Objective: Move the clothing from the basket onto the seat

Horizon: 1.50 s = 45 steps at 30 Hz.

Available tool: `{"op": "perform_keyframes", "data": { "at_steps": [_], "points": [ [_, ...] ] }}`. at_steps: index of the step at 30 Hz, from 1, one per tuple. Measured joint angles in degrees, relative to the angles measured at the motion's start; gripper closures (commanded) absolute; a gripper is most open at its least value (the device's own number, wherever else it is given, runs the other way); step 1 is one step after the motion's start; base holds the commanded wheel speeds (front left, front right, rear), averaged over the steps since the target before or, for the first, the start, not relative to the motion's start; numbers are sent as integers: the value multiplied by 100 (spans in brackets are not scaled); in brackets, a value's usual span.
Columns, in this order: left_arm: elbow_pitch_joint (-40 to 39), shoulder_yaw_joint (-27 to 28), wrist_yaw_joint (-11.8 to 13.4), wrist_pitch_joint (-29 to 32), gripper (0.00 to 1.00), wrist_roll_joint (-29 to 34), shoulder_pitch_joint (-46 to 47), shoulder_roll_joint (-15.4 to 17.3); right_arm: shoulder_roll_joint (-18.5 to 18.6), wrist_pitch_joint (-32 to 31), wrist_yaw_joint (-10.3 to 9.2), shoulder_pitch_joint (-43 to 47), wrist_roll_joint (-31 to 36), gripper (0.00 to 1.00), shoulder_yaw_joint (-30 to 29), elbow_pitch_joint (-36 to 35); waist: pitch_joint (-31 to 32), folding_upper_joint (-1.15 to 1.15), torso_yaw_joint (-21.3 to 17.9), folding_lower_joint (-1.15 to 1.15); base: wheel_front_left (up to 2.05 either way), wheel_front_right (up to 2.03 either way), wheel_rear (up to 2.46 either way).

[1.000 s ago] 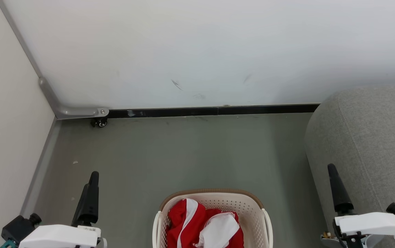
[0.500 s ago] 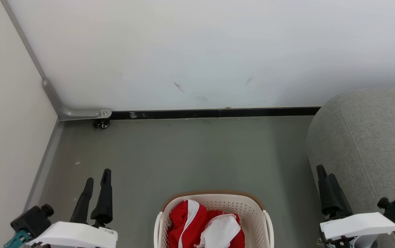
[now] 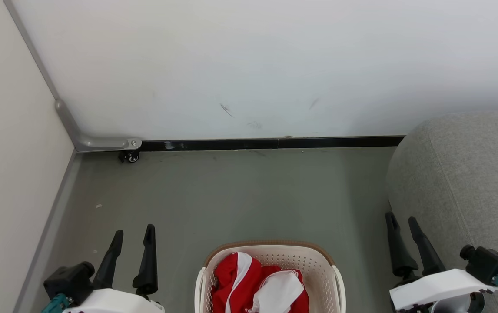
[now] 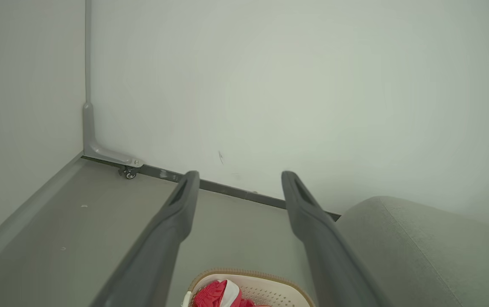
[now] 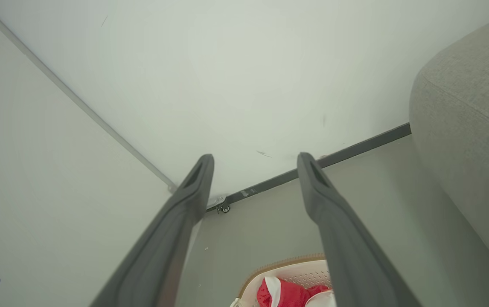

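The clothing [image 3: 236, 278] lies bunched in the basket [image 3: 270, 244], which stands on the grey floor [image 3: 231, 195] at the near centre, with the seat [image 3: 462, 174] rising close on its right. From here the fabric looks like thin sportswear, red with white panels. I'd judge it light, limp and a little slick, so it will likely sag and trail once lifted rather than hold any shape. The best place to take hold seems to be the raised red-and-white fold on the left of the heap, pinched deep into a thick bunch rather than a single layer. The left gripper [image 3: 134, 230] hangs to the near left of the basket, its fingers spread and empty. The right gripper [image 3: 400, 216] sits between basket and seat, likewise spread with nothing in it.
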<state>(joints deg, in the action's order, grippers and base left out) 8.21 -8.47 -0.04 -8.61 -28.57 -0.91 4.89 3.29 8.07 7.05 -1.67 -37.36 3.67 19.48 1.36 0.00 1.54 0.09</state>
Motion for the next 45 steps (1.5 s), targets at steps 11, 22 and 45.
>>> {"op": "perform_keyframes", "data": {
  "at_steps": [11, 22, 45],
  "points": [
    [36, -190, 221, -224, 0, 1029, 0, 8, -14, 43, 1, -99, 1247, 0, 9, 158, 15, 0, 15, -4, 0, 0, 0],
    [41, -368, 417, -437, 0, 1981, 1, 5, -36, 59, 1, -99, 2195, 0, -10, 274, 28, 0, 34, -5, 0, 0, 0],
    [380, -339, 616, -561, 0, 2366, 1, -44, -49, 109, 2, -99, 2526, 0, 37, 289, -21, 0, 31, -5, 0, 0, 0]
  ]
}}
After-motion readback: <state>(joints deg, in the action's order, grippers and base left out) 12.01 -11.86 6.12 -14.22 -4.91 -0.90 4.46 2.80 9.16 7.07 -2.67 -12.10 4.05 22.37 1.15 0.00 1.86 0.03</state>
